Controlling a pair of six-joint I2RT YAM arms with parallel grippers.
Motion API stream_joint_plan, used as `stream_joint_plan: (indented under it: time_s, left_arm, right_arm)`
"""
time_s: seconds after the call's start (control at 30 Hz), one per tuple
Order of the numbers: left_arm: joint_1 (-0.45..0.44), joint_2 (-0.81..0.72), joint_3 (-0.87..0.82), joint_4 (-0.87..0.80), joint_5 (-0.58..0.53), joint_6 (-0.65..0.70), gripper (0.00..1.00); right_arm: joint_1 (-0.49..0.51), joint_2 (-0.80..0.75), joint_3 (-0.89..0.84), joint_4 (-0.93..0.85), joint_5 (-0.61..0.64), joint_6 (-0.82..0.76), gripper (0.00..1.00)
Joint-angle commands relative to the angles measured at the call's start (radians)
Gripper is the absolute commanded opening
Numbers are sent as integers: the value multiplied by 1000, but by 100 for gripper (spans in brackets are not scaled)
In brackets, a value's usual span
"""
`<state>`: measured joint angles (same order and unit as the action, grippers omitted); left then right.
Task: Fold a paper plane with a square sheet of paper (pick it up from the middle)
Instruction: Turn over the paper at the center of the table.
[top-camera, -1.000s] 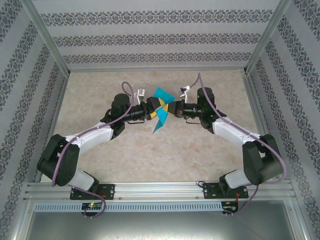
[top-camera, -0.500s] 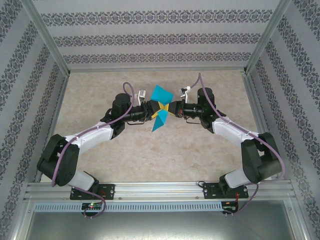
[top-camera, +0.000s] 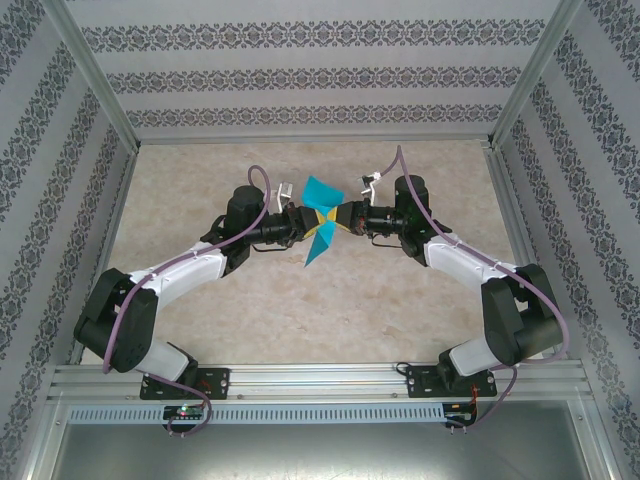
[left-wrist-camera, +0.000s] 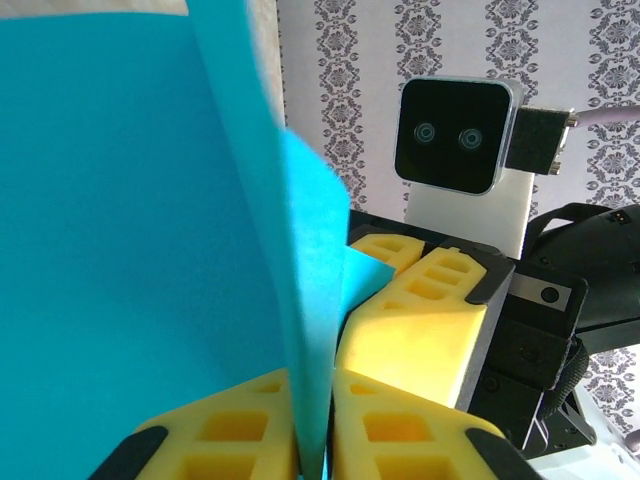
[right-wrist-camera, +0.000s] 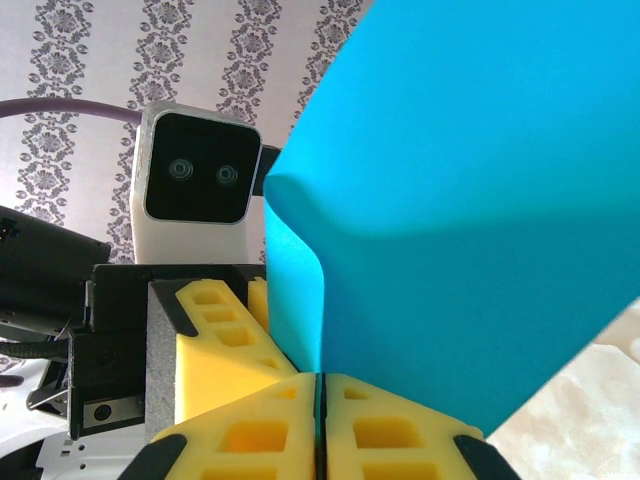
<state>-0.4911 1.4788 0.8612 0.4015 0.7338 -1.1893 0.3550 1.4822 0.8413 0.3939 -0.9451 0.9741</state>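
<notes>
Left gripper (left-wrist-camera: 312, 420): clamped on the square sheet of paper (left-wrist-camera: 130, 220), which stands up between my fingers.
Right gripper (right-wrist-camera: 320, 400): pinching the same sheet from the opposite side; together we hold it mid-air, I judge, to set a crease.

Teal-blue square sheet of paper (top-camera: 322, 190), bent into two flaps, pinched mid-sheet, held above the centre of the table (top-camera: 300, 320)

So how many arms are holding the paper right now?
2. The left arm pinches the paper from the left, and the right arm pinches it from the right.
</notes>
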Motion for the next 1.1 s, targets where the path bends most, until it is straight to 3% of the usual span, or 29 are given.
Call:
stream_joint_plan:
  time_s: [0.0,0.13,0.33,0.6,1.07]
  left_arm:
    - [-12,6,38,-23,16,20,14]
    - [-12,12,37,-10,7,9,11]
    - [-11,23,35,24,9,-7,11]
    - [-12,46,43,77,13,-33,11]
    - [-12,55,38,112,18,-51,11]
  right_arm:
    - [-18,-2,-14,20,-22,0,12]
    - [-42,-49,-21,-65,1,-54,25]
    - [-77,-142,-39,-234,55,-144,38]
    - [-31,-194,-106,-186,82,-40,48]
    - [53,-93,-94,-42,85,89,50]
